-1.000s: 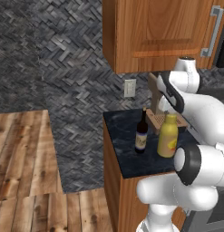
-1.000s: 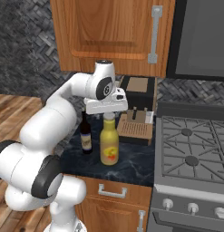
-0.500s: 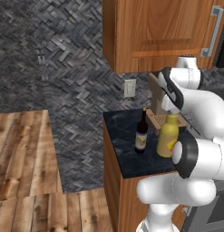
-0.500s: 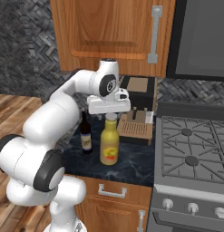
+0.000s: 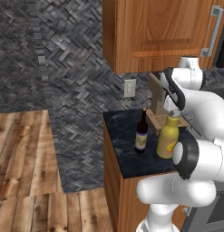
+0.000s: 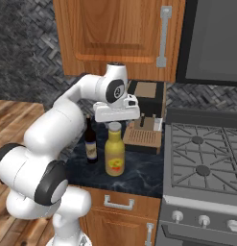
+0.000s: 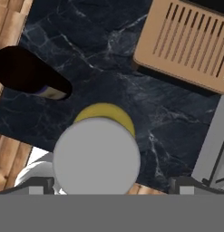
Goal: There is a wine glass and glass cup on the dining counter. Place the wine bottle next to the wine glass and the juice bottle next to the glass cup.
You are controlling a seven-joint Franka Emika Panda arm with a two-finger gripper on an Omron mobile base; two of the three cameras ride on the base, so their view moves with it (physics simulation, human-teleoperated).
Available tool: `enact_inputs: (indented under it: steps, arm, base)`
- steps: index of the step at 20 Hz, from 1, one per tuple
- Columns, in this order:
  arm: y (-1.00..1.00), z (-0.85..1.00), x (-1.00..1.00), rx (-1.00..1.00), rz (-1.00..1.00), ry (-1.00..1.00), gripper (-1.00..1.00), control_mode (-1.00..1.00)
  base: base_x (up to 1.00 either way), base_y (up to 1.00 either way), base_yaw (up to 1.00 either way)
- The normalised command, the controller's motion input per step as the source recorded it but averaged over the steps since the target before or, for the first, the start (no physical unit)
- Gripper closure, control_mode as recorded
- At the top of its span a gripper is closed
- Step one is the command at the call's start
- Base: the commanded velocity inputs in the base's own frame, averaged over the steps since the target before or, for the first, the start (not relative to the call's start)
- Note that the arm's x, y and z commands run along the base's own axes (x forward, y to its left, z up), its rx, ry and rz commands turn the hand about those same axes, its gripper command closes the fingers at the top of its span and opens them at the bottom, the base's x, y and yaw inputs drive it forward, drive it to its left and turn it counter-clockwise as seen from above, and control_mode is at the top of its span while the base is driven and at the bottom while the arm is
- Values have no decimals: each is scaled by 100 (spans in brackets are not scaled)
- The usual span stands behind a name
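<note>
Bottles stand side by side on the dark-topped kitchen counter (image 5: pixel 127 154) in the left base view: the slim dark wine bottle (image 5: pixel 141 133) to the left and the stout yellow juice bottle (image 5: pixel 168 138) to its right, near each other but apart. A coffee machine with a slotted drip tray (image 5: pixel 158 118) sits just behind them against the wall, under a wooden wall cabinet (image 5: pixel 154 34). The white arm bends over from the right, and its gripper (image 5: pixel 174 112) sits directly above the juice bottle's pale cap. In the right base view the gripper (image 6: pixel 115 120) again hangs right over the juice bottle (image 6: pixel 114 154), the hand's flat underside close to the cap; the wine bottle (image 6: pixel 91 143) stands to the left, and a stove (image 6: pixel 204 158) adjoins the counter on the right. In the hand view the camera looks straight down on the juice bottle's round pale cap (image 7: pixel 96 157), yellow shoulder showing behind it — the two finger tips stand wide apart, one at each side of the cap, clasping nothing. The wine bottle (image 7: pixel 31 74) appears upper left, the slotted tray (image 7: pixel 186 45) upper right.
</note>
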Motion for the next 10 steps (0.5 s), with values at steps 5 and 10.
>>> enact_inputs:
  steps: [5, 10]
  arm:
    - [0, -1, 0, -2, 0, 0, -100, -100]
    - [0, -6, 0, 0, 0, 0, -100, -100]
  base:
    - [0, 0, 0]
    - [0, 0, 0]
